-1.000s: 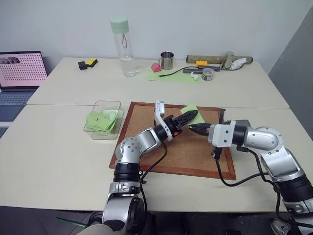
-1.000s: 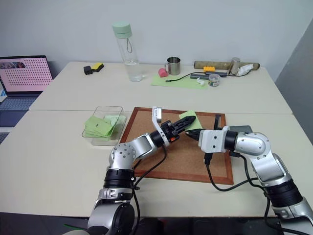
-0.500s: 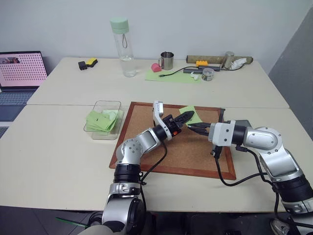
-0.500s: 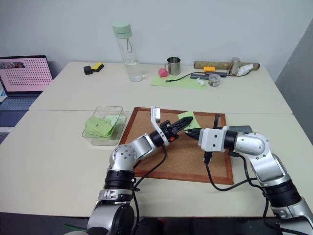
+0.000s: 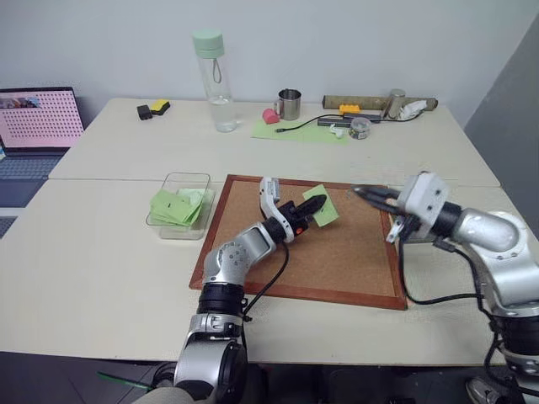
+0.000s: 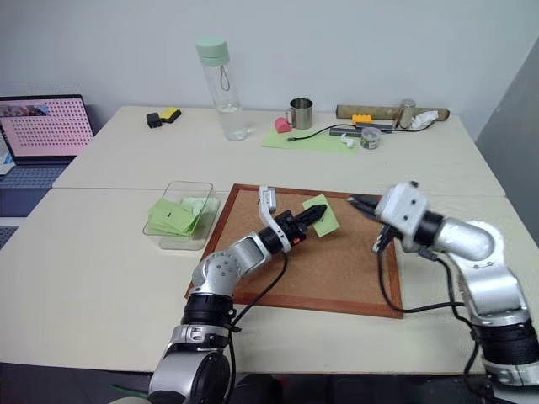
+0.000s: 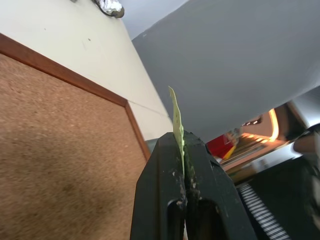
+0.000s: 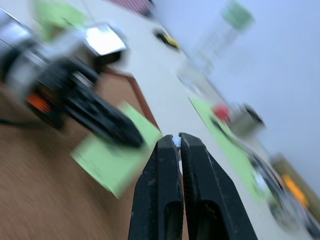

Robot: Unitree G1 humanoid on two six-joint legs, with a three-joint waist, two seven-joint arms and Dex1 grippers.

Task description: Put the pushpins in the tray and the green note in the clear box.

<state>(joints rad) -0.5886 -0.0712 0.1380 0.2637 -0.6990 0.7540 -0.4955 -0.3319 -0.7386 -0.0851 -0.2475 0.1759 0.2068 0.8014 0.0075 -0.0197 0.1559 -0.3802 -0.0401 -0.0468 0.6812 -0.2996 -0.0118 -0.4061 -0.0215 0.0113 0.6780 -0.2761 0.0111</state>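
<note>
The green note [image 5: 323,208] is tilted up off the corkboard [image 5: 328,252], pinched at one edge by my shut left gripper [image 5: 317,203]. In the left wrist view the note [image 7: 175,115] stands edge-on between the closed fingers. My right gripper [image 5: 356,191] hangs above the board's far right corner, apart from the note, with its fingers shut. A tiny pale thing, apparently a pushpin [image 8: 176,142], shows between its tips in the right wrist view. The clear box [image 5: 186,175], left of the board, holds several green slips. The tray is hidden.
A tall clear bottle [image 5: 212,80] stands at the back. With it are a metal mug [image 5: 289,104], a pale green mat [image 5: 295,130] and small clutter. A laptop [image 5: 38,118] sits at the far left. Black cables trail over the board's right edge.
My right gripper has pulled away from the note, to the right and up. My left gripper has closed on the note, which now tilts up off the board.
</note>
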